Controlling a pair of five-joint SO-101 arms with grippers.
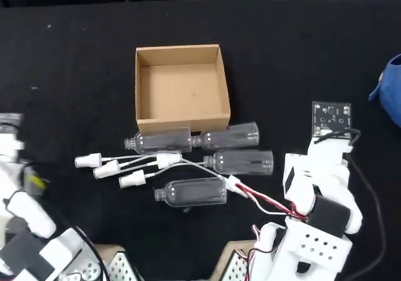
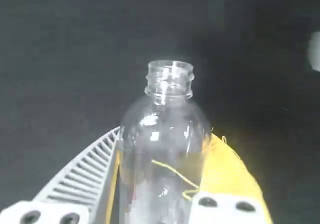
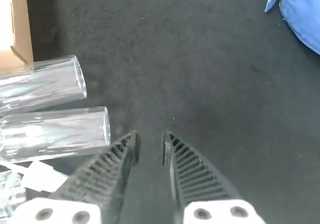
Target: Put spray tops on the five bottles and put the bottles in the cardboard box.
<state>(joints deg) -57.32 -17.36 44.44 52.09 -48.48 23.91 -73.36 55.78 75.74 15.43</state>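
No text, label, number or sign can be read. The cardboard box (image 1: 182,87) has plain brown faces, the clear bottles (image 1: 191,192) carry no print, and the pale marks on the small black plate (image 1: 331,118) are too small to make out.

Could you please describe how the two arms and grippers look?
The left arm and right arm are white with black motors; red and white cables run along the right. The right gripper has dark ribbed fingers; the left gripper one white ribbed, one yellow.
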